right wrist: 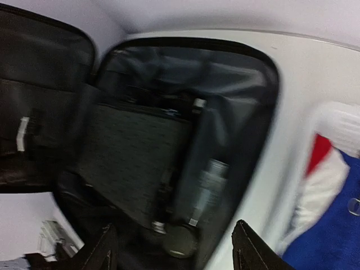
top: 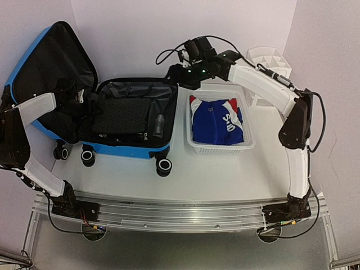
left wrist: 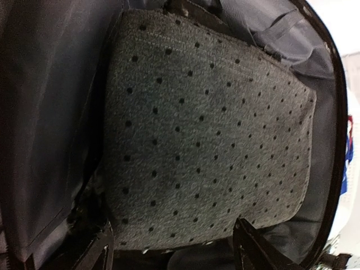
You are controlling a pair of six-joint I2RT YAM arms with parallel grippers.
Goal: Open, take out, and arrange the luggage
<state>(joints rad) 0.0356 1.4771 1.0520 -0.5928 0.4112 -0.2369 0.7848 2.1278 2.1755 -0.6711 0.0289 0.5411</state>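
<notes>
Shows the blue hard-shell luggage (top: 121,151) lying open on the table (top: 225,174), lid (top: 53,62) propped upright, exposing black fabric lining, presumably for unloading. Places the left gripper (left wrist: 174,250) inside the luggage, fingers spread wide and empty, probably poised over the flat grey felt-like pouch (left wrist: 208,140) with black dots. Sets the right gripper (right wrist: 175,250) above the luggage's far rim, equally wide, holding nothing, facing a slim cylindrical bottle (right wrist: 208,185). Shows a perforated white basket (top: 220,147) just right of the luggage, containing a folded garment (top: 216,121)
</notes>
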